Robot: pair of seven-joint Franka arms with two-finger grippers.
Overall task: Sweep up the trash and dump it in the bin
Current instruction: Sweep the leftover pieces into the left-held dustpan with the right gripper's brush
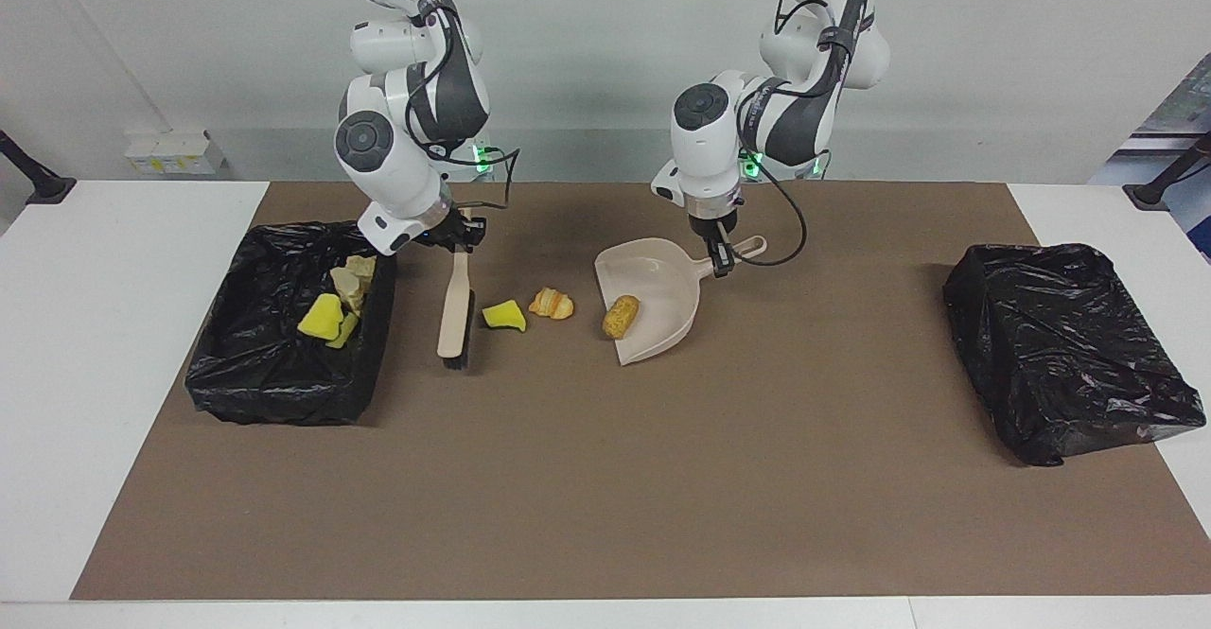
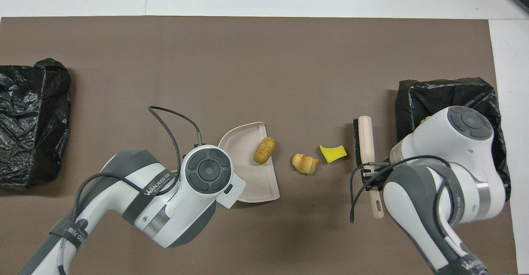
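Both arms read "WANJEED".
Right pincer (image 1: 461,237) grips the brush (image 1: 456,310); left pincer (image 1: 719,261) grips the dustpan (image 1: 662,303) holding one bread bit (image 1: 622,316).

The dustpan (image 1: 662,307) is showing smooth beige plastic with a soft sheen. The brush (image 1: 456,312) is showing a pale, smooth handle and dark, rough bristles. The mat (image 1: 605,497) is looking like matt brown paper or card. The bin (image 1: 284,393) at centre left of the facing view and the bag (image 1: 1060,345) at centre right are wearing crinkled, glossy black plastic film. The sponge wedge (image 1: 504,316) is looking porous and matt; the bread bit (image 1: 552,304) is looking glazed. The arms' shells are gleaming as glossy white plastic.
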